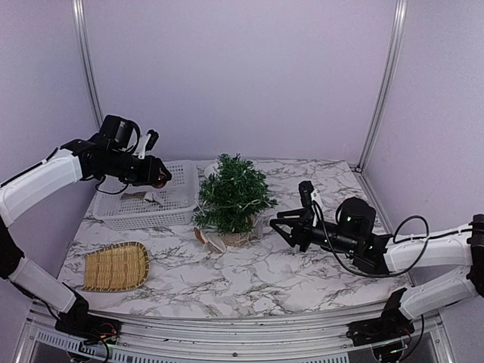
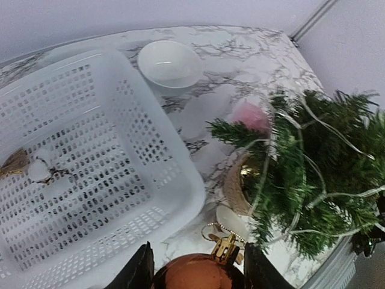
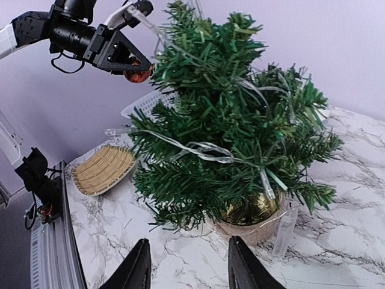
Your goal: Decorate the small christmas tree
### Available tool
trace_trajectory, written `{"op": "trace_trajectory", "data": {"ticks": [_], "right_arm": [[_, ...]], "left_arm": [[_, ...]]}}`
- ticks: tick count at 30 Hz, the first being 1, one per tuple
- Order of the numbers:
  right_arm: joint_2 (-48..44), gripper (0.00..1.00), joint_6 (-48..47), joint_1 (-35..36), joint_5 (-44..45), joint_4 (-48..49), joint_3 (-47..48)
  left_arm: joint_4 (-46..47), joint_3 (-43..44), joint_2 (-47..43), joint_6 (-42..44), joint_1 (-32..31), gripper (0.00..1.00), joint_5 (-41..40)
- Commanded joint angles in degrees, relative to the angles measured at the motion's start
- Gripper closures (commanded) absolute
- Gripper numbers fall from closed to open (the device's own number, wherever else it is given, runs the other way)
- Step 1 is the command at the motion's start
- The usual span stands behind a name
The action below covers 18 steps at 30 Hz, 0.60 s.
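Left end effector [image 1: 156,180] is pinching a copper bauble [image 2: 194,277] between its fingers [image 2: 139,272], and I see it hanging in the air over the right-hand side of the white basket [image 1: 178,198], its gold cap pointing toward the tree. Right end effector [image 3: 189,265] is spread, with nothing between its jaws, well above the bench [image 1: 302,276] and aimed at the tree from just beside it. Between the two arms stands the small christmas tree [image 1: 231,195], upright in its tan woven pot [image 3: 255,230] near the middle of the bench, just right of the basket. A pale light string [image 3: 204,149] is draped through its branches, and a gold ball [image 3: 248,211] sits low at the pot's rim. From the left wrist view I make out a white bowl [image 2: 169,63] to the right of the basket and a pink blob [image 2: 251,114] against the tree, too blurred for me to name. Two small items, one brown and one white, lie inside the basket. A woven bamboo tray [image 1: 116,266] lies at the near left of the bench, well apart from the tree.
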Motion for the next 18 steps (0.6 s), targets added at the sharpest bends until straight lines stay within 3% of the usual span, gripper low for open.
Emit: {"op": "trace_trajectory", "data": {"ticks": [1,5,10,14,18], "right_arm": [[-2.53,0.58,-4.54,-0.10,-7.05,-2.38,3.42],[-3.88,0.58,-6.18,1.68,-9.73,-4.85,5.33],[-4.19,0.57,-6.43,5.57,-9.58,-6.75,7.78],[-2.60,0.56,-6.76,8.84,-7.78,-8.47,9.57],[0.06,0.56,-4.00,10.54,-7.42,-6.60,10.12]], "left_arm": [[2.35,-3.11,-7.06,3.52,-5.86,0.62,6.98],[7.77,-8.15,-13.66,2.72,-12.26,0.62,11.06],[22.06,-17.19,-18.54,-1.82,-20.68,0.62,10.86],[33.16,-21.65,-17.31,-5.10,-26.61,0.64,7.64],[37.49,-21.86,-13.69,-3.85,-31.30,0.65,3.48]]}}
